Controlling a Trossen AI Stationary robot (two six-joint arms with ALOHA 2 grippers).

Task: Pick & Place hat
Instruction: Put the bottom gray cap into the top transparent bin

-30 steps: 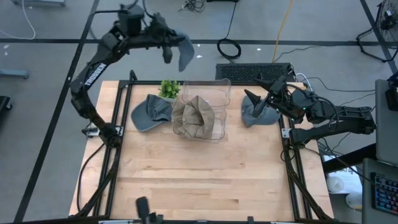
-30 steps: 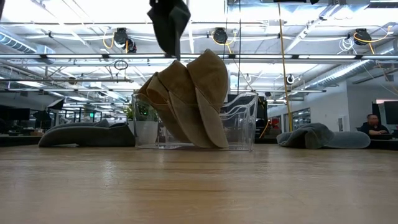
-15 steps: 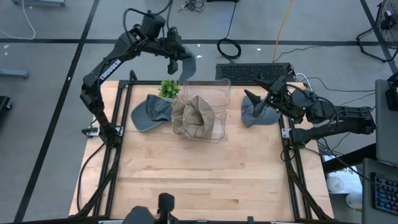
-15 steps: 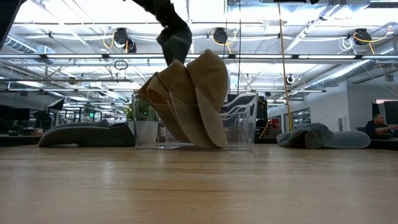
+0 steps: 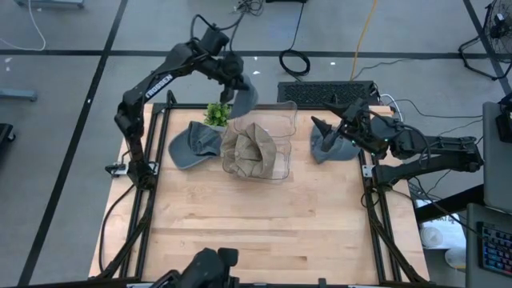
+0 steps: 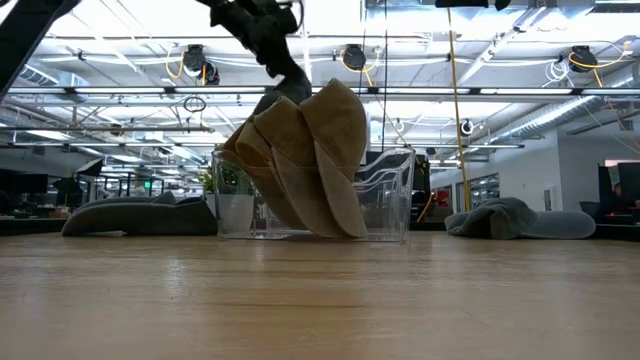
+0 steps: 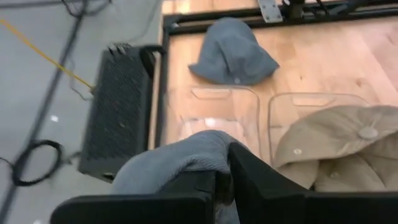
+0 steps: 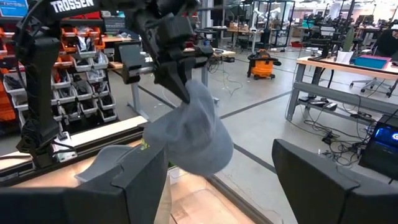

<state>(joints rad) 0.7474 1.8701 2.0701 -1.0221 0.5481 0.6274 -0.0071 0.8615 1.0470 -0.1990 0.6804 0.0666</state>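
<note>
My left gripper [image 5: 230,80] is shut on a grey hat [image 5: 245,99] above the far rim of the clear bin [image 5: 276,120]; in the low view the hat [image 6: 278,92] hangs just behind the tan hats [image 6: 300,165]. Tan hats [image 5: 248,150] fill the bin's near part and lean on its wall. Another grey hat [image 5: 194,144] lies flat on the table left of the bin, and a third [image 5: 332,146] lies to its right. My right gripper [image 5: 326,130] is open, over that third hat's far side, not touching it. My left gripper pinches a bunched fold of the grey hat [image 7: 186,163] between its two fingers [image 7: 249,180], coming from above and slanting down. The hat [image 8: 189,134] is lifted clear and hangs slack below the fingers, its lower end hidden behind the tan hats in the low view.
A small green plant [image 5: 217,114] stands at the table's far edge between the left grey hat and the bin. A black perforated box [image 5: 324,90] sits beyond the far edge. The near half of the wooden table [image 5: 256,224] is bare.
My left gripper has carried the grey hat from beyond the table's far edge toward the bin, moving rightward, nearer and down. The hat hangs lower now, and its lower end has dropped behind the tan hats in the low view.
</note>
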